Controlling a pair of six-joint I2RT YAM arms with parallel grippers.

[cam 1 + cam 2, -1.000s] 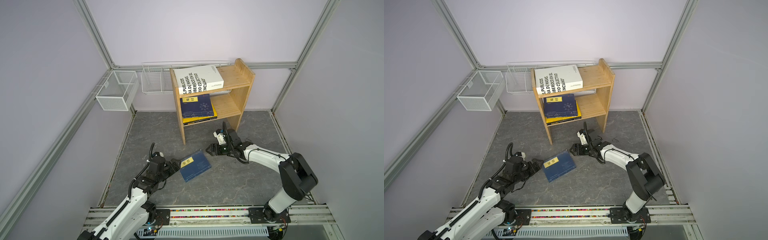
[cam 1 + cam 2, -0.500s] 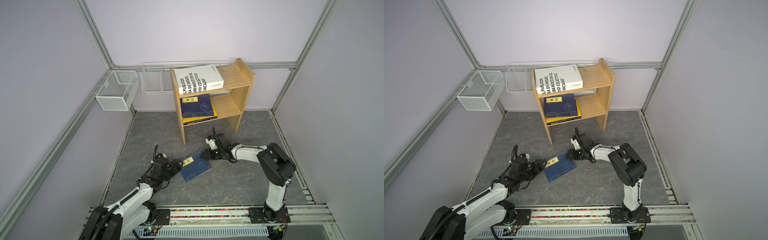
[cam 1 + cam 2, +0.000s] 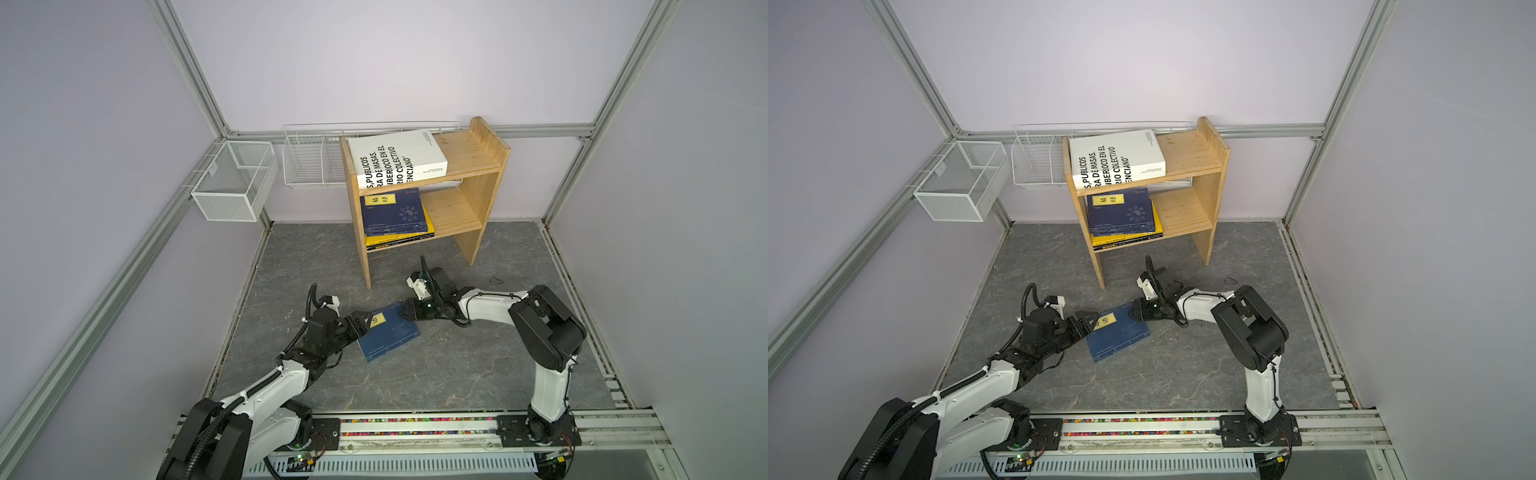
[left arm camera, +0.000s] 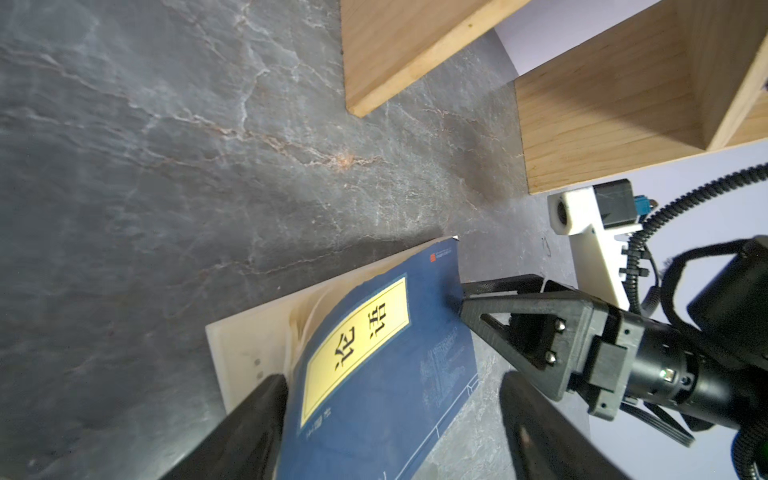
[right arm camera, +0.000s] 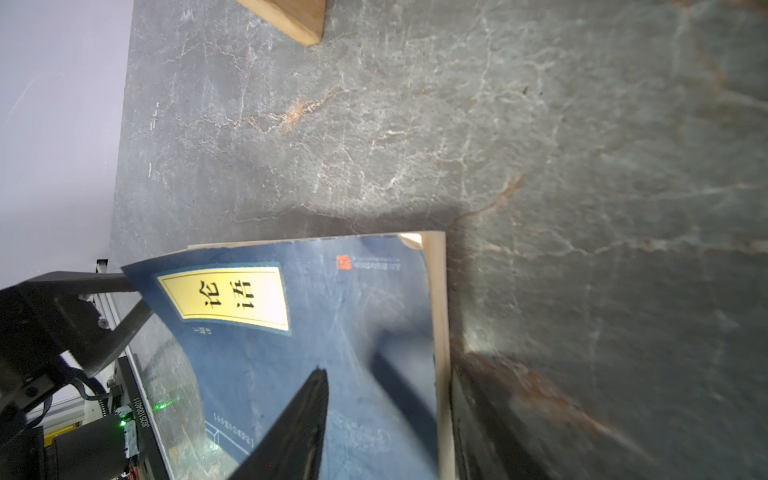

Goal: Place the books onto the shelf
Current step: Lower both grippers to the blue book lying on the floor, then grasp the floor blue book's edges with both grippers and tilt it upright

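A thin navy book point(image 3: 388, 334) point(image 3: 1117, 334) with a yellow label lies on the grey floor in front of the pine shelf point(image 3: 473, 166) point(image 3: 1192, 158). My left gripper point(image 3: 361, 324) point(image 4: 390, 380) is open and straddles the book's point(image 4: 374, 395) left corner. My right gripper point(image 3: 405, 313) point(image 5: 388, 374) is at the far right corner. One finger is over the cover point(image 5: 291, 353) and the other is beside the page edge; I cannot tell whether they clamp. On the shelf, a thick white book point(image 3: 395, 160) lies on top, and a navy book point(image 3: 392, 212) rests on a yellow one point(image 3: 399, 239) on the lower tier.
Two white wire baskets point(image 3: 232, 191) point(image 3: 311, 162) hang on the back left walls. A small dark scrap point(image 3: 495, 280) lies on the floor right of the shelf. The arms' base rail point(image 3: 415, 428) runs along the front edge.
My right gripper has slid left to the book's corner and its jaws have narrowed. The left gripper has edged forward onto the opposite corner. The book has stayed in place.
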